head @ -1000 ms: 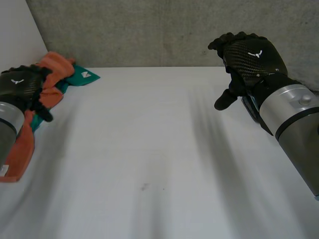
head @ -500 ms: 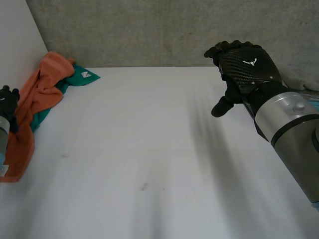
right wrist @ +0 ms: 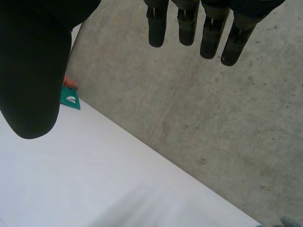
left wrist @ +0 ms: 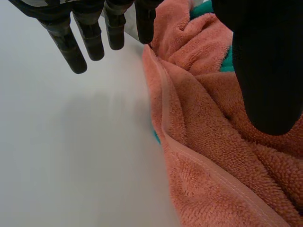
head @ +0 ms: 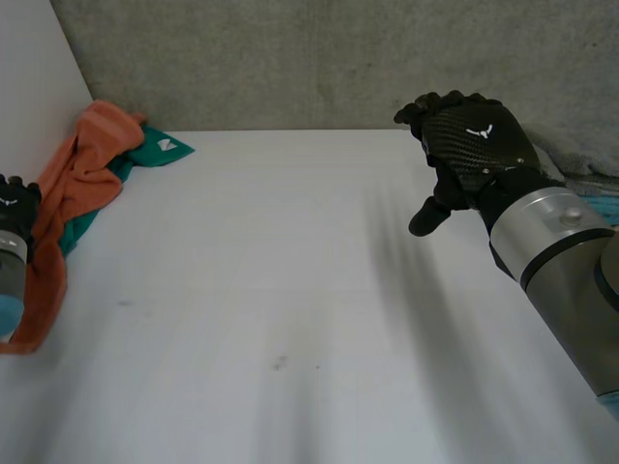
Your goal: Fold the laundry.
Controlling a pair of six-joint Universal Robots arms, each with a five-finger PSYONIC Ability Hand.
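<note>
An orange towel (head: 75, 184) lies rumpled along the table's left edge, over a teal cloth (head: 155, 151) whose corner pokes out at the back. My left hand (head: 14, 205) hovers above the orange towel (left wrist: 213, 142) near its long edge, fingers (left wrist: 92, 38) straight and apart from the thumb, holding nothing. A strip of the teal cloth (left wrist: 226, 61) peeks between the towel's folds. My right hand (head: 469, 140) hangs open in the air over the table's back right, fingers (right wrist: 189, 26) straight, nothing in it. The teal cloth's corner (right wrist: 70, 99) lies far off beyond its thumb.
The white table (head: 290, 290) spreads between the two arms. A grey concrete wall (head: 319, 58) runs along its back edge and a white panel (head: 29, 68) stands at the left. Some grey and blue cloth (head: 585, 174) lies at the far right edge.
My left hand has pulled back from the top of the orange towel toward the table's left front edge. The right hand has sunk slightly. The towels have not moved.
</note>
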